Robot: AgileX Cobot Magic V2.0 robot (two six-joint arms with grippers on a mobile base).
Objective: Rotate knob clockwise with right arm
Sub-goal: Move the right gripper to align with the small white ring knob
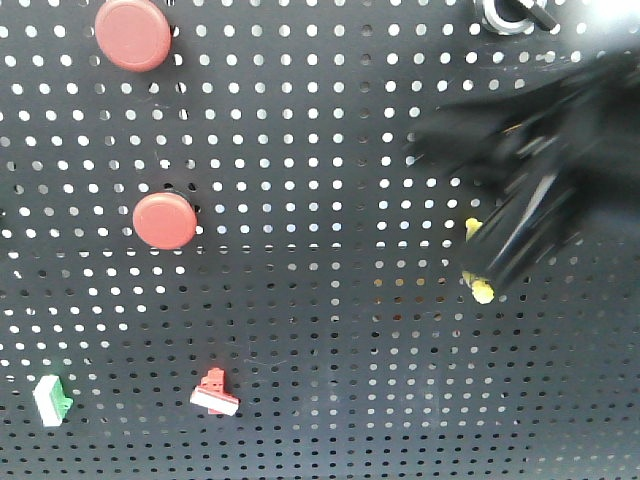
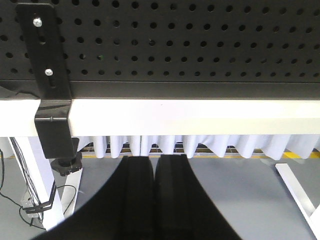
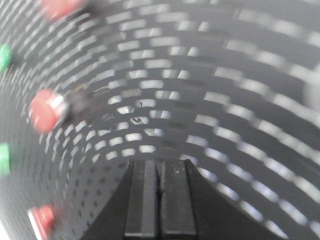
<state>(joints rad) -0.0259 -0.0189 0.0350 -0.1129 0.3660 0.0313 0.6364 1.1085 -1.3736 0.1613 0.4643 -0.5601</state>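
Observation:
The knob (image 1: 505,14), with a silver ring and a dark bar, sits at the top edge of the black pegboard (image 1: 330,330) and is partly cut off by the frame. My right arm (image 1: 545,170) is a blurred black mass below and slightly right of it, not touching it. In the right wrist view my right gripper (image 3: 159,164) is shut with nothing between its fingers, facing the smeared pegboard. The knob shows as a pale blur, partly cut off at the right edge of that view. My left gripper (image 2: 155,159) is shut and empty, below the board's lower edge.
Two round red buttons (image 1: 133,34) (image 1: 164,220) are mounted at the board's left. A yellow toggle (image 1: 481,290) is half hidden behind my right arm. A red-and-white switch (image 1: 214,394) and a green-and-white one (image 1: 51,400) sit low on the board. A black bracket (image 2: 50,90) clamps a white table edge (image 2: 200,117).

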